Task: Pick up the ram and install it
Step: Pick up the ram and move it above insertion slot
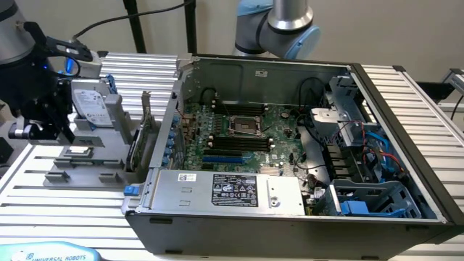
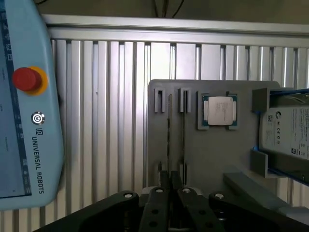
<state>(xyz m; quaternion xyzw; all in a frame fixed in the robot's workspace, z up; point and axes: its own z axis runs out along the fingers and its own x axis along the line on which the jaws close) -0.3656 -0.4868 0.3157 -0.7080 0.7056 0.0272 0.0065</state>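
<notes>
- One long, thin, dark-edged ram stick (image 2: 169, 137): lifted clear of the grey plastic holder block (image 2: 217, 159).
- Black gripper (image 2: 170, 187): clamped on its upper edge.
- Judged light, stiff, fragile; best held by bare edges.

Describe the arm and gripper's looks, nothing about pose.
The gripper is black, built of angular linked plates dotted with round silver bolt heads. In the exterior view the arm above it is a silver-grey tube, and a black cable runs from its dark wrist block, which shows a blue glow.
</notes>
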